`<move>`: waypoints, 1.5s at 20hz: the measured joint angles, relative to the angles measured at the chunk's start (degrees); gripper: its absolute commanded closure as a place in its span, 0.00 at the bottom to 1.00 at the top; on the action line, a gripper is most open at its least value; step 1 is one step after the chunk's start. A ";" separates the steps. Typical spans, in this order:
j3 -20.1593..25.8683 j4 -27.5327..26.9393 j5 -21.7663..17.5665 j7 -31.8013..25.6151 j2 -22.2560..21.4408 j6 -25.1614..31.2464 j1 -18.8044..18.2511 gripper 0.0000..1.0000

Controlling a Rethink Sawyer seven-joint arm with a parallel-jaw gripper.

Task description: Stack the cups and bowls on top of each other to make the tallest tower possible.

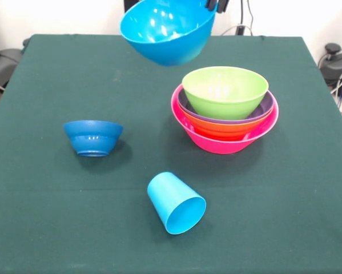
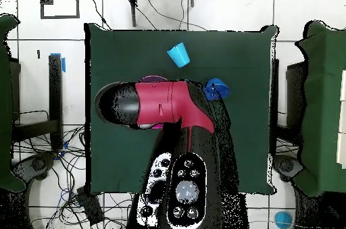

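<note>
Small dark blue bowl [image 1: 93, 137]: tilted with its mouth away from the camera on the green tablecloth [image 1: 45, 217], at about 9 o'clock from the table's middle in the front view; well apart from everything else. In the overhead view shows as a blue shape [image 2: 217, 89] just beside the arm's edge.

Sky blue cup [image 1: 176, 202]: lying tipped on its side, mouth turned toward 5 o'clock, at 6 o'clock from the table's middle in the front view; alone on the cloth. In the overhead view [image 2: 178, 55] sits at 12 o'clock from the arm.

Large sky blue bowl [image 1: 168, 29]: lifted clear of the table at 12 o'clock in the front view, tilted with its mouth toward the camera; up and toward 11 o'clock from the tower, not touching it.

Gripper [image 1: 218, 5]: only dark tips showing at the top edge, right at the raised bowl's rim at its 2 o'clock; appears clamped on that rim.

Tower [image 1: 225, 111]: at 3 o'clock from the table's middle; pink bowl [image 1: 222, 142] at the base, orange bowl [image 1: 219, 128] nested in it, purple bowl [image 1: 262, 109] next, lime green bowl [image 1: 225, 91] on top, all upright.

Red and black arm [image 2: 165, 103]: in the overhead view covering most of the tower, only a sliver of pink showing beneath.
</note>
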 measured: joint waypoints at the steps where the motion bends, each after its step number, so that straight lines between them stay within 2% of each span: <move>1: -0.04 0.00 0.00 0.19 0.24 -0.21 0.08 1.00; 8: -0.65 0.41 0.09 1.85 2.10 -2.34 0.98 1.00; 30: -3.13 2.54 4.20 4.93 1.77 -2.42 6.84 1.00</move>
